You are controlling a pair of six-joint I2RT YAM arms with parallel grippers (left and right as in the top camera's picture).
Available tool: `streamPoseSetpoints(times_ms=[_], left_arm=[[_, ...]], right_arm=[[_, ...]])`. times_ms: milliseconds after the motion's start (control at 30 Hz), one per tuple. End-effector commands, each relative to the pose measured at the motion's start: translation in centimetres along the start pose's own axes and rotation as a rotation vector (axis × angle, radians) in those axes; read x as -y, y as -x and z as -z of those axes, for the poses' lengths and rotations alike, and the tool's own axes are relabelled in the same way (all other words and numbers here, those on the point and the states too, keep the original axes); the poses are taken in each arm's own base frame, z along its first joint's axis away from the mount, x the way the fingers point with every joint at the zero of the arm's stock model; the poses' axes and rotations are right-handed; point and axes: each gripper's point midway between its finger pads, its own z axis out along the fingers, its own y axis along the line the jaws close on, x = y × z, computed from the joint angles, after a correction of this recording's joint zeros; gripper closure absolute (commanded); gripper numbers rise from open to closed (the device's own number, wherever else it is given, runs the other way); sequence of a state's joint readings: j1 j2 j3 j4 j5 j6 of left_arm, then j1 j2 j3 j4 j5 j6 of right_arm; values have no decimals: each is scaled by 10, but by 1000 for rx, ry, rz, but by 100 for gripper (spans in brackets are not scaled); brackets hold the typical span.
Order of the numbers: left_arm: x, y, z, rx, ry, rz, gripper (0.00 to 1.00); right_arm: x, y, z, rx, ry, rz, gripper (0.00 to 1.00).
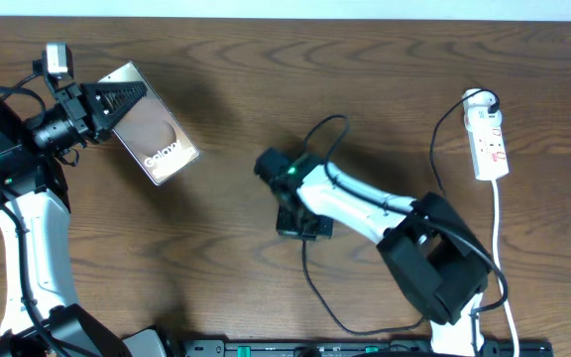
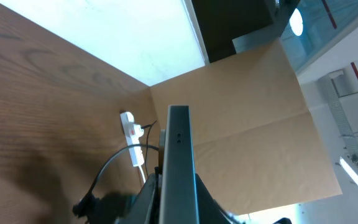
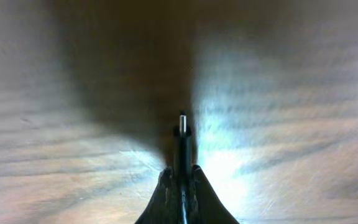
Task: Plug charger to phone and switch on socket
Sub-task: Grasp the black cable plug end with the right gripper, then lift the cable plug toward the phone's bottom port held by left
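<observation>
You held the phone and the charger, one in each gripper.
Your left gripper [image 1: 132, 94] clamped the phone [image 1: 155, 134] at upper left, "Galaxy" readable in white on its screen; your right gripper [image 3: 180, 177] pinched the charger [image 3: 182, 132] tip mid-table; the socket [image 1: 488, 139] lay far right.

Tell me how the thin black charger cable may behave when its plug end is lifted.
Probably floppy: the cable lies in loose curves on the table. It looks thin and light, so it should trail along with little pull. Its plug seems stiff, standing straight out of the closed right gripper.
</observation>
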State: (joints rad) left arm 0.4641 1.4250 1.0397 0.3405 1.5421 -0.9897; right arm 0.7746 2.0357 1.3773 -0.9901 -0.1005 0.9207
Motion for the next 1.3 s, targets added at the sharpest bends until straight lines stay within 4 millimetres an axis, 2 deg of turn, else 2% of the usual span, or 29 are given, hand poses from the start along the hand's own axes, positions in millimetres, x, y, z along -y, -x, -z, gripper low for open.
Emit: streamPoseSetpoints(times_ms=[0,67,167,333,567,767,1133,1267], left_arm=[[5,1,1,-4,-5,-29,93],[5,1,1,-5,-5,-29,93],[5,0,1,-11,-8,-34,92],[6,0,1,-14,-10,-41,92],[6,0,1,-14,-10,-48,93],[6,0,1,-13,-10,-67,92],[9,0,1,-19,-16,-106,93],[9,0,1,-19,-16,-106,93]], right_arm=[[-24,7,24,-76,189,138,99],[-38,7,41,-117,323,247,99],[-66,-5,82,-180,636,497,99],[-80,-20,132,-167,1024,808,99],[-74,-17,135,-87,1072,944,99],[-85,-36,173,4,1361,1131,99],[-94,-53,206,33,1590,1192,99],[-99,-59,207,-3,1596,1188,99]])
